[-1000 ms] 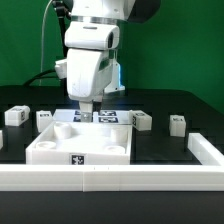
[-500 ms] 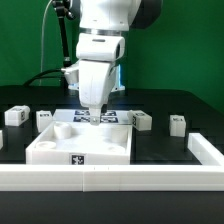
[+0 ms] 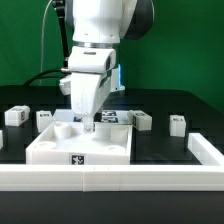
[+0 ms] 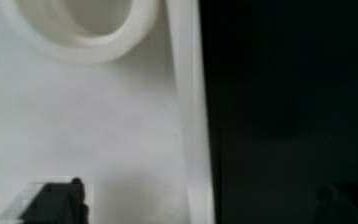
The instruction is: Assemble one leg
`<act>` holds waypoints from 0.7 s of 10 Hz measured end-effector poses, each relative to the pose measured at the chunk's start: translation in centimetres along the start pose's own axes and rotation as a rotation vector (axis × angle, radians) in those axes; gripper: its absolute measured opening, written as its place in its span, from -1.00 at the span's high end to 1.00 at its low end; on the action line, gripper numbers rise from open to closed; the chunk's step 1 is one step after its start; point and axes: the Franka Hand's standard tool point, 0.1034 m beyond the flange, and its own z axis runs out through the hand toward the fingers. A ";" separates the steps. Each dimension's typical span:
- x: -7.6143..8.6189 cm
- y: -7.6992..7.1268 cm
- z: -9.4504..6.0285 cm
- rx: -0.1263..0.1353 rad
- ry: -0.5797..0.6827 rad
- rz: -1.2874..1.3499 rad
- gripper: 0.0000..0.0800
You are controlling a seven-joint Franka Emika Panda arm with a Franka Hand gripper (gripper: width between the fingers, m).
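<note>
Gripper (image 3: pixel 88 121) spread wide, pinching nothing, above edge of tray-like panel (image 3: pixel 110 150). At 3 o'clock from it, leg (image 3: pixel 142 121): small white block, black-and-white tag on face.

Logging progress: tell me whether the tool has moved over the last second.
Yes. The tool has come down: its tips were above the white panel's rear edge and now sit level with it.

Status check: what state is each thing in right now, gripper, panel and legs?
Gripper: open, empty, low over the panel's edge.
Panel: flat on the table, recesses up, no leg fitted.
Legs: four, loose on the table, none gripped.
</note>
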 end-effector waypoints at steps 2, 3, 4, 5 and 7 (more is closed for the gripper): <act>0.0 0.0 0.6 0.011 -0.001 0.006 -0.63; 0.0 0.2 0.5 0.012 -0.002 0.010 -0.63; 0.0 0.2 0.6 0.011 -0.002 0.010 -0.42; 0.0 0.2 0.6 0.011 -0.002 0.010 0.04; 0.0 0.2 0.6 0.011 -0.002 0.010 0.38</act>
